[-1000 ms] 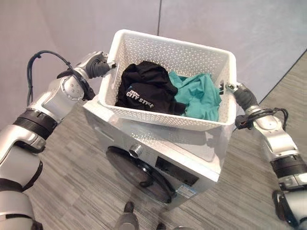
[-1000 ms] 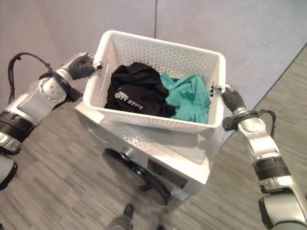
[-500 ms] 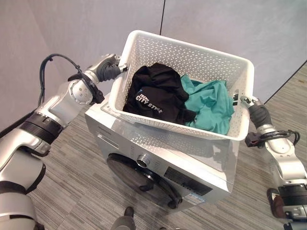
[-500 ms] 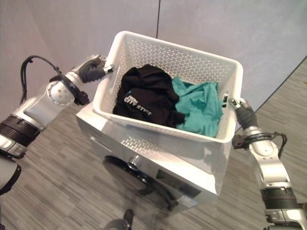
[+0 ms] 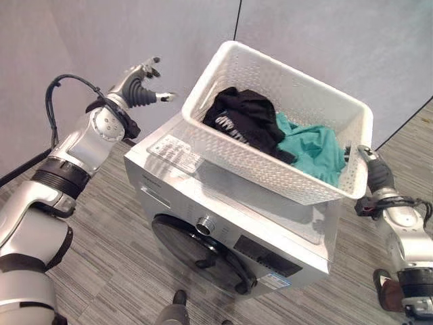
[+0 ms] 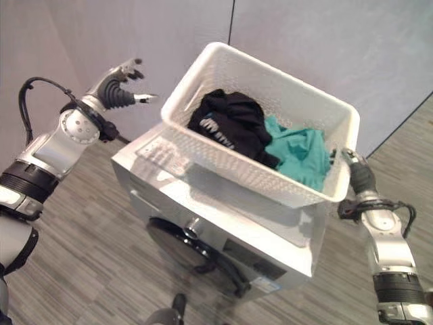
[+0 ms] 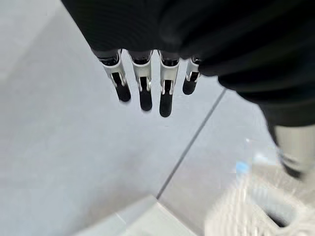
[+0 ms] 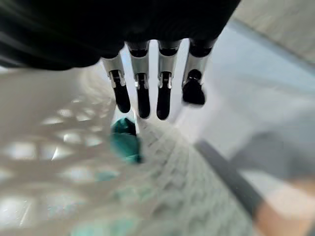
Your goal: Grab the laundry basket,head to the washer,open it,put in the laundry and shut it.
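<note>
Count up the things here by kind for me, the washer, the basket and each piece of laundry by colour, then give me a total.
Washers: 1, the silver washer
Baskets: 1, the white laundry basket on top of it
Black garments: 1, the black garment
Teal garments: 1, the teal garment
Total: 4

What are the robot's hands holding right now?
The basket's right end. The left hand is open in the air, apart from the basket. The right hand has its fingers through the handle hole there.

laundry basket [image 5: 306, 193] on the washer [image 5: 203, 196], clothes [image 5: 270, 132] inside, left hand [image 5: 139, 84] apart at left, right hand [image 5: 374, 170] at its right end
</note>
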